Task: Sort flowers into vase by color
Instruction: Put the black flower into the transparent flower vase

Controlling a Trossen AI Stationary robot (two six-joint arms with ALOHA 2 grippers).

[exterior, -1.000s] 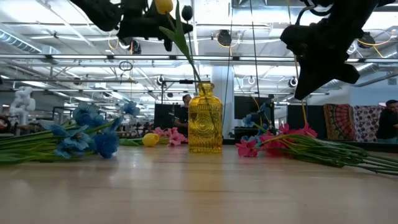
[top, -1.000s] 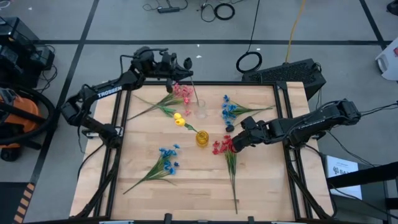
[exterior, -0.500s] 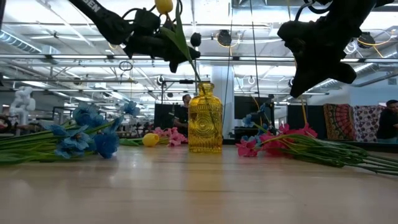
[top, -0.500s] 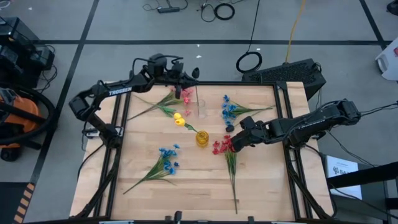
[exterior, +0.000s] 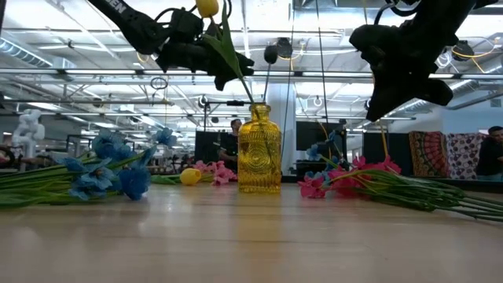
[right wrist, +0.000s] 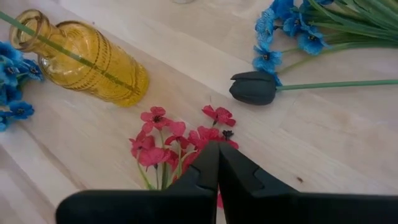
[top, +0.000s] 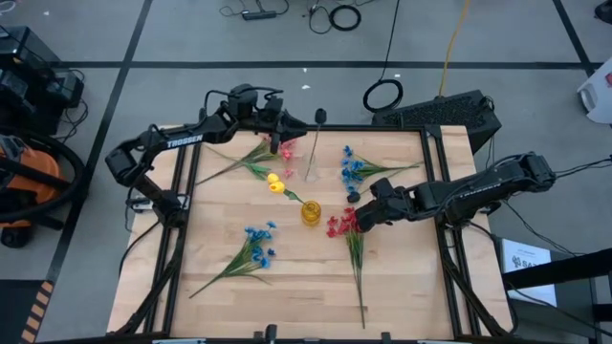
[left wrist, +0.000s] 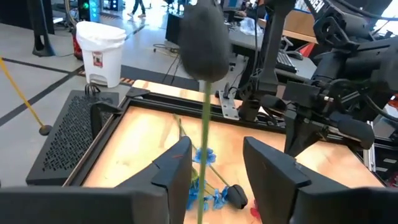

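Landmark: yellow vase (top: 311, 212), standing near the middle of the table (top: 402, 277), one yellow tulip (top: 275, 184) already leaning out of it on a long stem.

- Left gripper (top: 295, 125): hanging above the table's far edge, beyond the vase. A black tulip (left wrist: 203, 28) is rising between its fingers (left wrist: 176, 168); they are flanking the thin stem, but are not pinching it.
- Right gripper (right wrist: 217, 163): hovering just right of the vase over the red spray (right wrist: 177, 138), fingers pressed together and carrying nothing.
- Blue spray (top: 256, 246): lying on the near-left side of the vase, stem trailing away.
- Second blue spray (top: 355, 169): lying far-right of the vase; a second black tulip (right wrist: 254, 87) is resting beside it.
- Pink spray (top: 277, 143): lying beyond the vase, under the left arm.

Handling, as judged: the sprays are looking very light, with thin, springy stems and soft blooms likely to crush or snag. The stem's middle seems the best grip. The vase is appearing narrow-necked and short against the stems, so it could be tipping under a sideways push.
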